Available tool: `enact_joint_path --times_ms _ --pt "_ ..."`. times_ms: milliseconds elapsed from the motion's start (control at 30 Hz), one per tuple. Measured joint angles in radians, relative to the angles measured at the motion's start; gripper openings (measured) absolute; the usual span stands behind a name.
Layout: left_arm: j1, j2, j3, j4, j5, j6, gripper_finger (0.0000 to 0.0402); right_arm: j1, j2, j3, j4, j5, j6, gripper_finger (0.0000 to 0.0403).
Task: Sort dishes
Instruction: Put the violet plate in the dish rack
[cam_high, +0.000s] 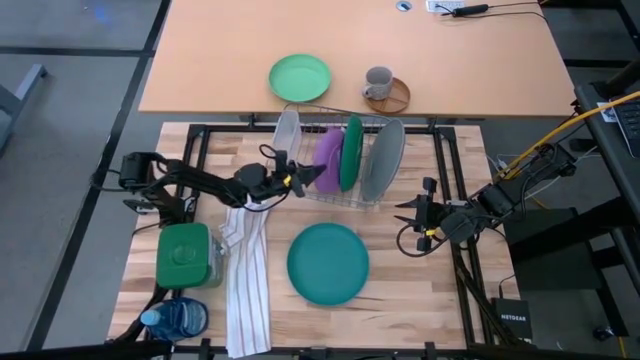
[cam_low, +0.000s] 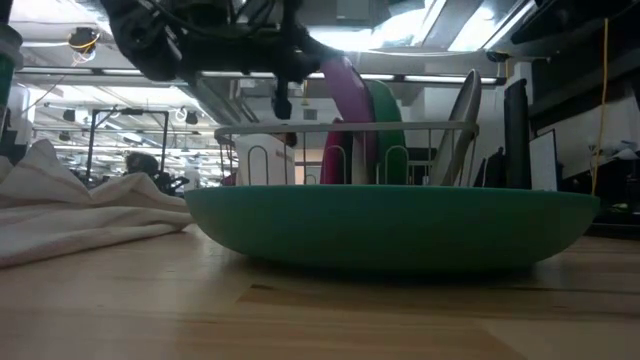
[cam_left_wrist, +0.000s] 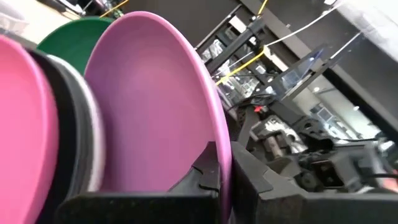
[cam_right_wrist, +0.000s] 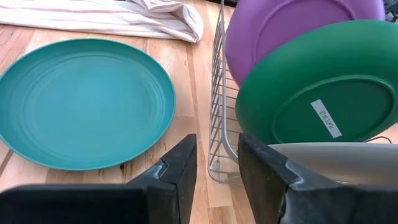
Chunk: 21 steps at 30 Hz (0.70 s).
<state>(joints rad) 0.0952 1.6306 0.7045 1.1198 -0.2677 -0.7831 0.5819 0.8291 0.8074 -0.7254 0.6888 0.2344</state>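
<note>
A wire dish rack (cam_high: 335, 195) stands at the table's far middle. In it stand a whitish plastic holder and, on edge, a purple-pink plate (cam_high: 328, 150), a dark green plate (cam_high: 350, 155) and a grey plate (cam_high: 385, 160). My left gripper (cam_high: 303, 178) is shut on the purple-pink plate (cam_left_wrist: 149, 106) at the rack's near left side. A teal-green plate (cam_high: 328, 263) lies flat on the table in front of the rack. My right gripper (cam_high: 412, 224) is open and empty to the right of the teal-green plate (cam_right_wrist: 84, 102). My left gripper pinches the purple-pink plate's rim (cam_left_wrist: 219, 134) between its two fingers, one finger (cam_left_wrist: 205, 171) on the plate's face and one behind it. The fingers come about level from the table's left. The plate stands on edge, tilted, its lower part (cam_low: 335, 160) down among the rack's wires.
A striped white cloth (cam_high: 245, 270), a green lidded box (cam_high: 183, 255) and a blue bottle (cam_high: 175, 318) lie at the near left. On the far desk stand a small pale green plate (cam_high: 299, 77) and a grey mug (cam_high: 378, 84) on a wooden coaster.
</note>
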Motion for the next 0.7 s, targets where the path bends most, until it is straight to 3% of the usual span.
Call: enact_joint_path --times_ms 700 --pt "0.029 0.121 0.028 -0.014 0.002 -0.025 0.0003 0.000 0.000 0.000 0.021 0.000 0.007 0.0121"
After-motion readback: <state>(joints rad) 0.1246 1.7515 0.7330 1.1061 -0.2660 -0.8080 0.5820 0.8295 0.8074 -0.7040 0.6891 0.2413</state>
